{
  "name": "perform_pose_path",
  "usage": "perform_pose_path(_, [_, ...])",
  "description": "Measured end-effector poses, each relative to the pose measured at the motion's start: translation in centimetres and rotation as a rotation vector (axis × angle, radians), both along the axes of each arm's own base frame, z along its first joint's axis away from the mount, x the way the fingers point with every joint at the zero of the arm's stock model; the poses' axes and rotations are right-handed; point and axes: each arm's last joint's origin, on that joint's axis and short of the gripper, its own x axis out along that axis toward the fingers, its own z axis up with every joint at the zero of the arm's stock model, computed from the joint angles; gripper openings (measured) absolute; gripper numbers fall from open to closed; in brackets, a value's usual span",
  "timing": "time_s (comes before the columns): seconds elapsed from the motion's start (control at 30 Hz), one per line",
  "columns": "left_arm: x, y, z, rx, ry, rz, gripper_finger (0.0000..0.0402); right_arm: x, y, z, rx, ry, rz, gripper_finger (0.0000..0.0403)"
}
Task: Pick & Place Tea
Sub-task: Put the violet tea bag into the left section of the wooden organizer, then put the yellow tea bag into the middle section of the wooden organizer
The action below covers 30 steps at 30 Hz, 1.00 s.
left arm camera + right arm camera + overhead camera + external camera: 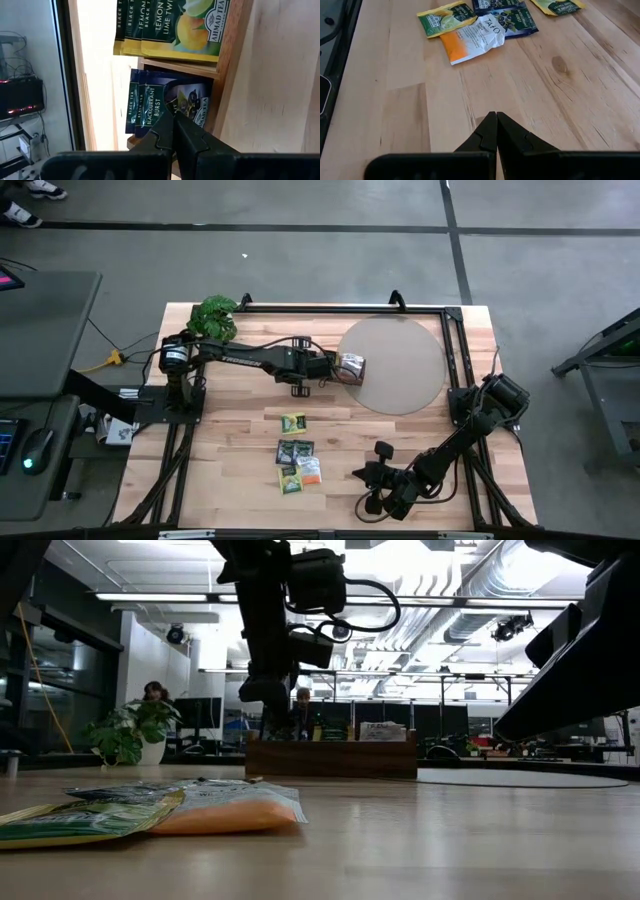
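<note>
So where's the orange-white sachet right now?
High view: the orange-white sachet lies near the table's front middle, rightmost of the loose sachets, left of the right end effector.

Layout of the surface, seen from above

The tray (352,367) sits at the left edge of the round mat (395,365), toward the far side of the surface (240,480), with sachets standing in its compartments (165,102). The left gripper (335,367) is just beside the tray. The plant (213,317) is at the far left corner. Loose tea sachets (297,452) lie near the middle front, and the right gripper (360,473) rests to their right.
</note>
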Motion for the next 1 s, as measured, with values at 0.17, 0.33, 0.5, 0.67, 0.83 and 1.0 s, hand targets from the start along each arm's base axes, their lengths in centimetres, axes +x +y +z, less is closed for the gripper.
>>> perform_pose_path(0.17, [0.0,0.0,0.0,0.0,0.0,-0.001,0.0021,0.0,0.0,0.0,0.001,0.0,0.001,0.0001])
perform_pose_path(0.33, [0.0,-0.1,0.0,0.008,0.001,0.001,0.0086,0.0,0.0,0.0,0.009,0.009,0.01,0.0001])
perform_pose_path(0.5, [0.0,-0.1,0.0,0.007,-0.003,0.008,0.0147,0.0,0.0,0.0,0.009,0.009,0.01,0.0001])
perform_pose_path(0.67, [0.0,0.0,0.1,0.029,-0.008,0.024,0.0181,0.0,0.0,0.0,0.01,0.009,0.011,0.0001])
perform_pose_path(0.83, [-0.1,0.2,0.3,0.141,-0.011,0.076,0.019,0.0,0.0,0.0,0.009,0.009,0.01,0.0001])
perform_pose_path(1.0, [-0.9,0.3,1.8,0.185,-0.061,0.146,0.0191,0.0,0.0,0.0,0.008,0.01,0.01,0.0001])
